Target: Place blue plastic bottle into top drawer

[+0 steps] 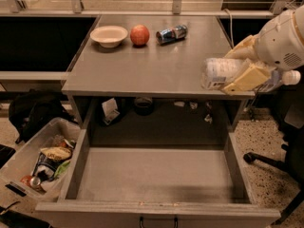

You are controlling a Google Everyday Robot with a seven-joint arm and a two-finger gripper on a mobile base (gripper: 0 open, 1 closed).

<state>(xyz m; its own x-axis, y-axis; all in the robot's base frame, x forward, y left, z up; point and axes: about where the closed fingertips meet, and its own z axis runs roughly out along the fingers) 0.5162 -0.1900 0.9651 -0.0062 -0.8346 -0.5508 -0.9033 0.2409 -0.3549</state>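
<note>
"Camera view, right-hand side: where did we find the gripper [232,71]?"

"At the right edge of the bench [142,70], reaching in from the white arm [282,39]. Its two yellowish fingers [249,77] sat one in front of and one behind the blue plastic bottle [216,70], clamped on it."

"How did the bottle lie?"

"On its side, white cap [290,77] pointing right, past the bench edge. It did not touch the bench top."

"Could we read the label?"

"No. We saw a pale bluish-white band with small dark print near its lower edge, but nothing legible. The blue soda can [171,33] at the back of the bench lay tipped over, and its markings were unreadable too."

"And the top drawer [156,175]?"

"Pulled fully out below the bench, its flat grey bottom showing, with the dark handle [158,221] at the front. The bottle was well above it and off to the right."

"What else did we note?"

"A white bowl [109,35] and a red apple [139,34] stood just left of the can. On the floor to the left sat a clear plastic bin [14,167] holding wrappers; we could not make out any brand on them."
</note>
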